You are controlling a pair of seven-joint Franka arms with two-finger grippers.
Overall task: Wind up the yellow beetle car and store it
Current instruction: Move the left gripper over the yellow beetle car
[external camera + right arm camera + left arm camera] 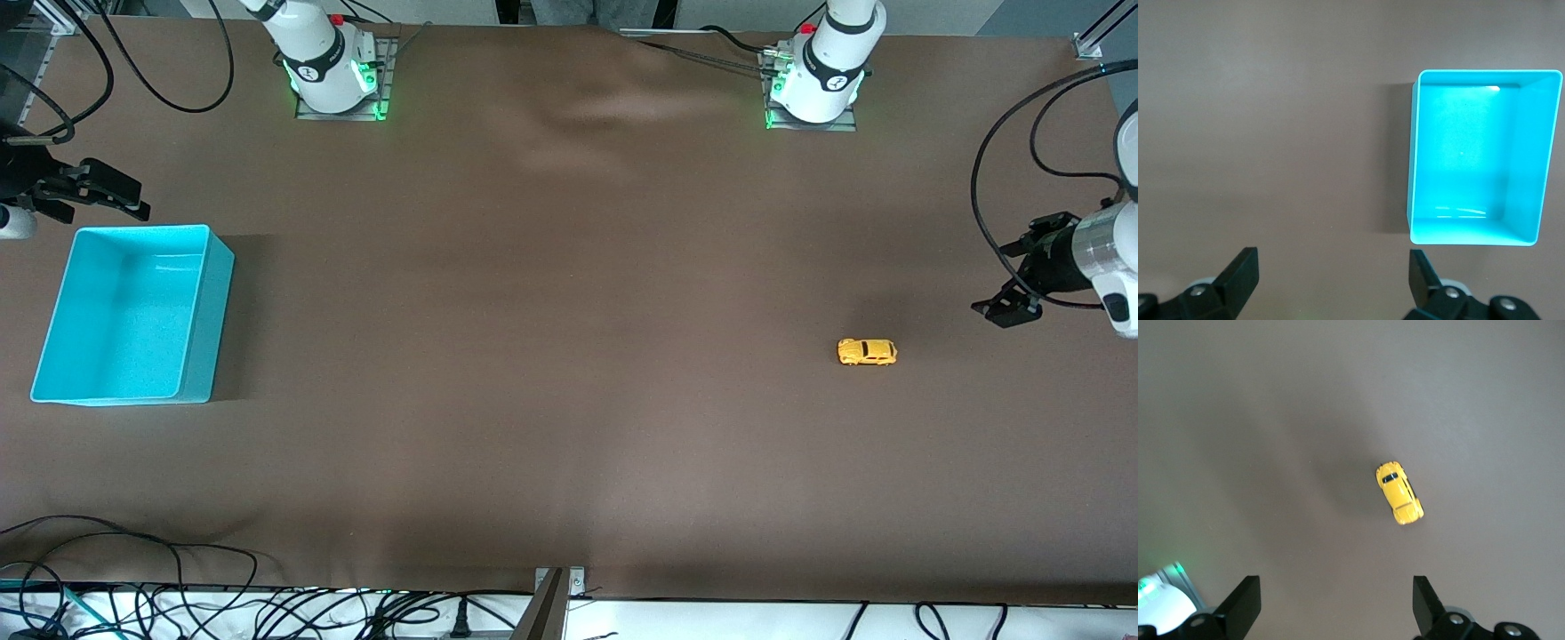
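Yellow beetle car [867, 352] sits on the desk [569, 373] toward the left arm's end, near the left gripper [1006, 308], whose jaws hang released. Right gripper [111, 197], jaws likewise released, waits by the turquoise bin [200, 311].

You have a matt brown cloth over the tabletop [569, 400], faintly wrinkled; the yellow beetle car [867, 352] looks glossy, smooth; the turquoise bin [200, 311] looks like smooth plastic with sheen.

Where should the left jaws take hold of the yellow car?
Grip the yellow car across its narrow body, on the two long flanks, coming straight down from above. It sits on its wheels on the table with nothing beside it. The open left gripper is the closer one.
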